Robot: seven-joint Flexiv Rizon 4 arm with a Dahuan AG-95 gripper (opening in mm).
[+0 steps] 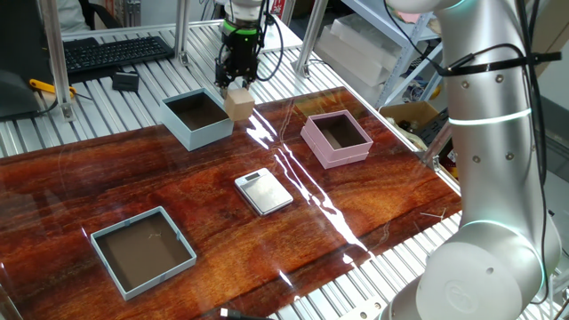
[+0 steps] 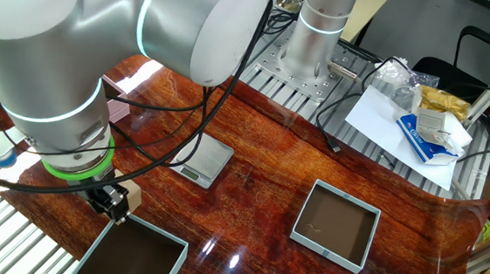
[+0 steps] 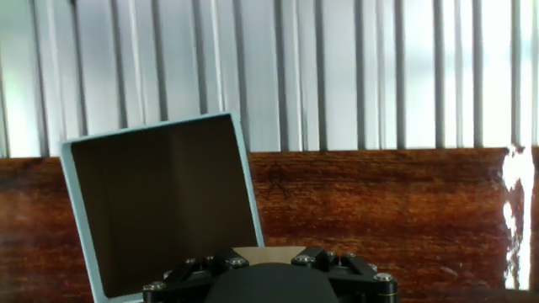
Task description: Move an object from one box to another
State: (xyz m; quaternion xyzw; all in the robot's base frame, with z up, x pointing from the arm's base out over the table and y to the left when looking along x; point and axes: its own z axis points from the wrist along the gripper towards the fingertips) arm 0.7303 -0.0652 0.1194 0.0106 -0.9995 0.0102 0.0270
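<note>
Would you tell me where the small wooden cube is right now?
In one fixed view, the wooden cube hangs in the gripper, at the right-hand edge of the tall light blue box.

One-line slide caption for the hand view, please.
Claw carrying small tan wooden cube beside the tall-walled light blue box, not yet over it.

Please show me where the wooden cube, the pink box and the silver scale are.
wooden cube (image 1: 238,102), one fixed view, front face.
pink box (image 1: 335,152), one fixed view, front wall.
silver scale (image 1: 264,191), one fixed view, top plate.
</note>
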